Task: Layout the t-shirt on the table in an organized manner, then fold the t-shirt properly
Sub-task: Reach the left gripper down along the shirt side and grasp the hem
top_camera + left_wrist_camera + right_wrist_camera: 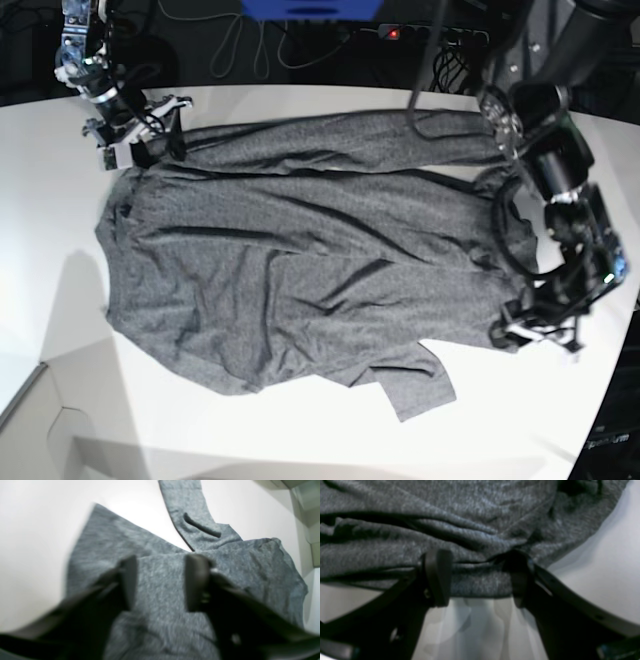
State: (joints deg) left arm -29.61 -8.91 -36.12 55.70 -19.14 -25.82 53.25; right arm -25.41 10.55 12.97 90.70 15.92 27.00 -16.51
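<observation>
At the left of the base view the right gripper (140, 140) stands at the far corner of the shirt (300, 270), where a sleeve meets the body. In its wrist view the jaws are wide apart and the bunched edge of the cloth lies between them, but they do not pinch it; I judge it is placed there to take this corner for pulling. The shirt lies in the middle of the table (300, 440), spread but wrinkled, with one sleeve stretched along the far edge and another sticking out at the near side, so the laying out is not finished. At the right the left gripper (535, 335) is low over the other end of the shirt. Its wrist view shows the fingers (197, 580) partly apart above flat cloth, with nothing caught between them; whether they press on the fabric I cannot tell, because the picture is blurred.
</observation>
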